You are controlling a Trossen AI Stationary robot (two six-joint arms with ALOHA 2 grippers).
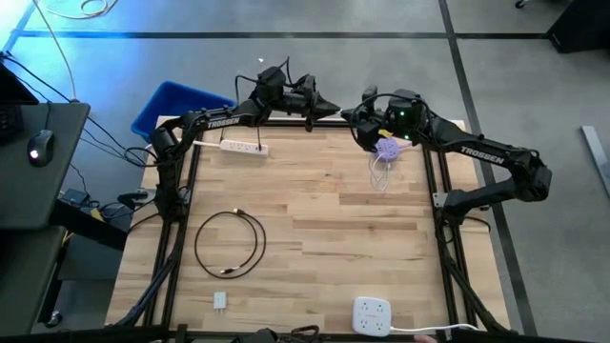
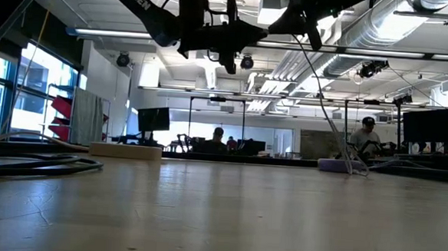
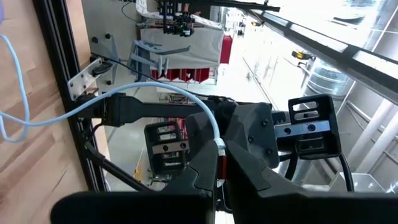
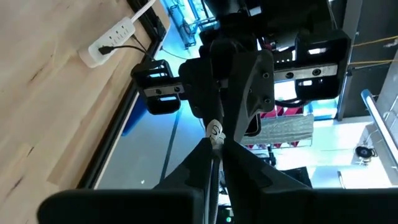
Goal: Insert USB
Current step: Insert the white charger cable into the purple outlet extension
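A light-blue USB cable (image 3: pixel 155 90) ends in a white USB plug (image 4: pixel 214 131), held high above the table's far edge. My left gripper (image 1: pixel 334 108) and my right gripper (image 1: pixel 349 114) meet there tip to tip, each shut on that end. From them the cable drops (image 2: pixel 325 100) to a pale purple hub (image 1: pixel 388 149), which rests on the table at the far right. My left gripper pinches the cable's end (image 3: pixel 216 142) between its two fingers, coming level from the table's left. The cable leaves the fingertips in a slack arc and runs down toward the table. My right gripper pinches the white plug (image 4: pixel 214 133) between its two fingertips, coming from the table's right and slanting a little downward. The plug sits clear of the table, between its fingertips and those of the left gripper facing them.
A white power strip (image 1: pixel 243 146) lies at the far left and a coiled black cable (image 1: pixel 229 243) at the left middle. At the near edge lie a small white charger (image 1: pixel 220 301) and a white outlet block (image 1: pixel 372 314). A blue bin (image 1: pixel 176 105) stands beyond the far left corner.
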